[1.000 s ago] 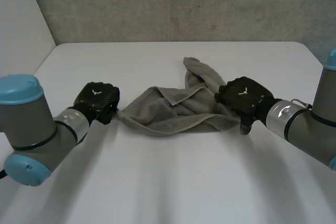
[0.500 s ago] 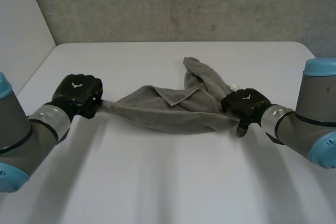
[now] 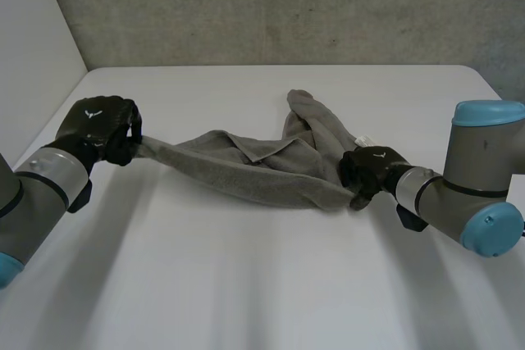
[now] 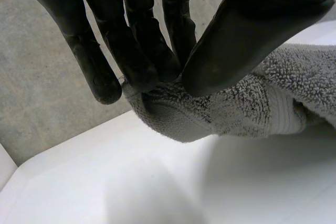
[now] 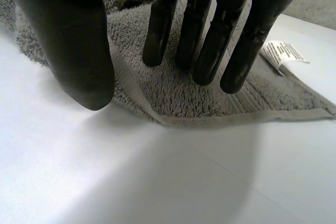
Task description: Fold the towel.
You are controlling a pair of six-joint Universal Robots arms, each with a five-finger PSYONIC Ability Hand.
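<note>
A grey terry-cloth towel [image 3: 246, 171] stretches across the middle of the white table [image 3: 246, 293], rumpled and half twisted, with one loose flap trailing towards the far edge.

The left hand [image 3: 98, 125] is raised near the table's left edge. In its wrist view the thumb and fingers [image 4: 131, 40] pinch a bunched corner of the towel [image 4: 236, 108], and only a small bite of cloth sits between them.

The right hand [image 3: 371, 168] is down on the towel's other end, nearer the right edge. Its fingers [image 5: 205, 30] are straight and pressed onto the pile [image 5: 173, 93], with the thumb set down at the hem, so it pins the cloth rather than grips it. A small white label [image 5: 283, 53] lies just beside those fingertips.

Between the two hands the cloth sags in a narrow band, lifted at the left end and flat on the table at the right.

The likely trouble is the pull itself. A harder tug from the left could drag the towel out from under the flat right fingers, or strip the small pinched corner from the left hand. Folding now would also probably trap the twist and the stray flap as creases.
</note>
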